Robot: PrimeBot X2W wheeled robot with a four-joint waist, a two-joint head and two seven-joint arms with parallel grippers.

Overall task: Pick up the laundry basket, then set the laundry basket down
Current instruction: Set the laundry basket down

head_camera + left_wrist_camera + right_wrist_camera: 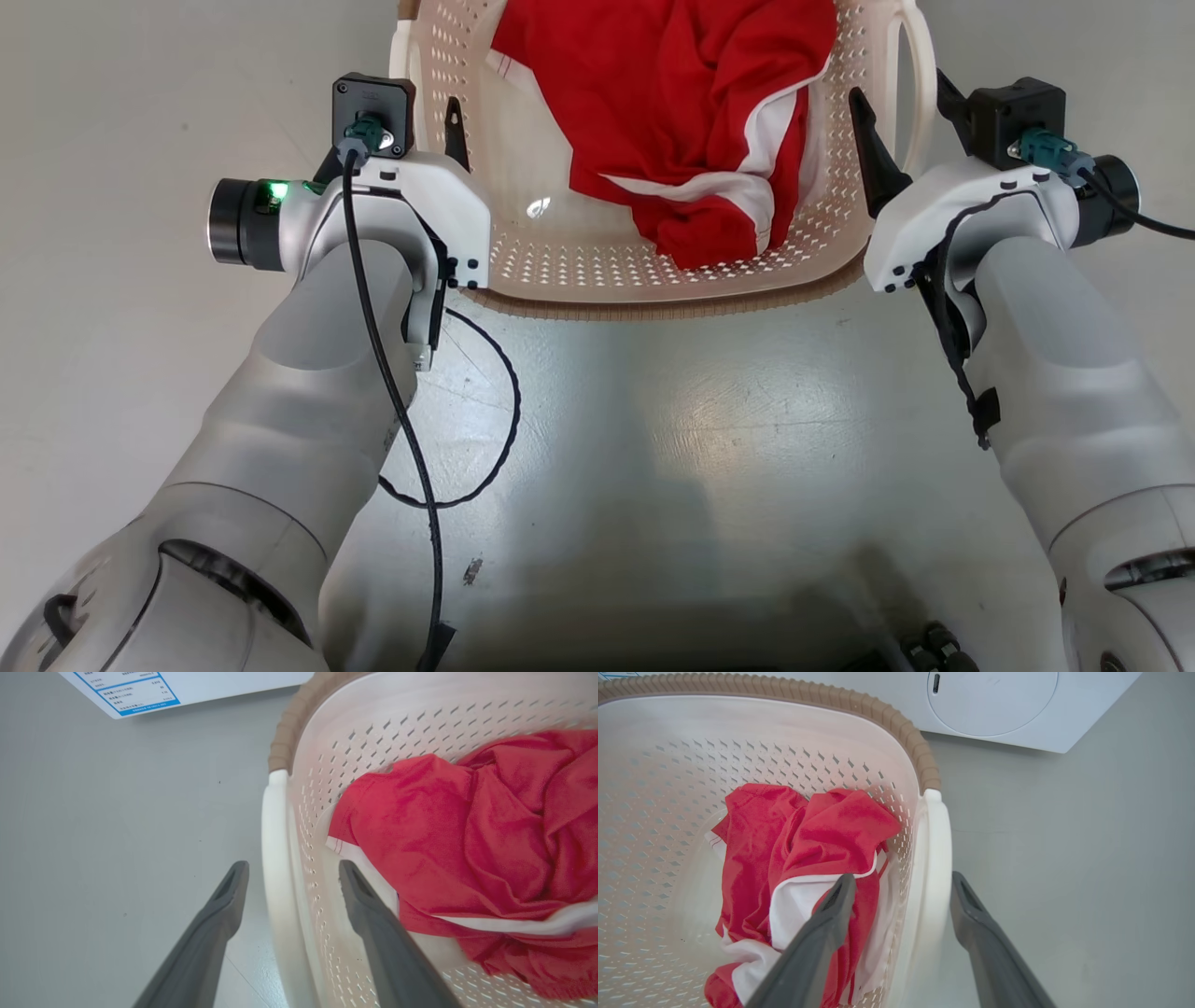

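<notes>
L gripper (pixel 293 868) & R gripper (pixel 902 879) stand open astride laundry basket (pixel 653 271) handles (pixel 275 849); inner fingers (pixel 817 942) could snag red garment (pixel 672 103) on pull-back, tipping basket.

- Blue-bordered white sticker (pixel 135 690) on pale panel (pixel 243 682), top of left wrist view: rows of small print and figures, too blurred to read.
- No other lettering legible.

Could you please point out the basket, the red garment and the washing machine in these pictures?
basket (pixel 653 306): head view, on its near brown rim.
red garment (pixel 467 835): left wrist view, on the middle of the cloth.
washing machine (pixel 994 700): right wrist view, on its round cover.
</notes>
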